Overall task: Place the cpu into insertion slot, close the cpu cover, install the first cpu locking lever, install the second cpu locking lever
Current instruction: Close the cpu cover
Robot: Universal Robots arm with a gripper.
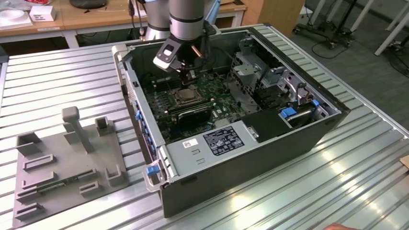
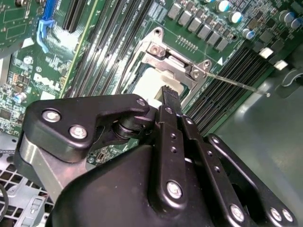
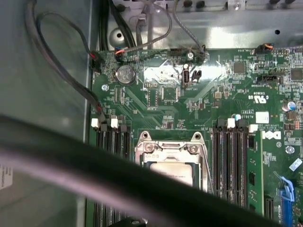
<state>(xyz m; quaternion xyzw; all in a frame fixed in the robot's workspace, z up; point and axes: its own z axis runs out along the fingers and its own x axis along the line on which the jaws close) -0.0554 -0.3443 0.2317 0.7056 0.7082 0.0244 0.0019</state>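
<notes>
In the upper middle of the exterior view, the gripper [image 1: 186, 76] hangs inside the open black steel computer case [image 1: 307, 139], which lies on a ribbed aluminium table [image 1: 57, 81]. In the second wrist view its matte black fingers [image 2: 166, 130] lie pressed flat together with nothing seen between them. Their narrow tip is poised over the cpu [image 2: 150, 86]; whether it touches, I cannot tell. The cpu, a pale, smooth square face, sits in the insertion slot [image 1: 187, 94] on the glossy green motherboard [image 3: 156, 101]. The cpu cover [image 3: 170, 148], a thin silvery frame with bright screw heads, lies around it in both wrist views. A fine wire lever [image 2: 232, 81] juts from one corner of the frame. A grey moulded fixture plate [image 1: 64, 167] rests at the exterior view's lower left.
</notes>
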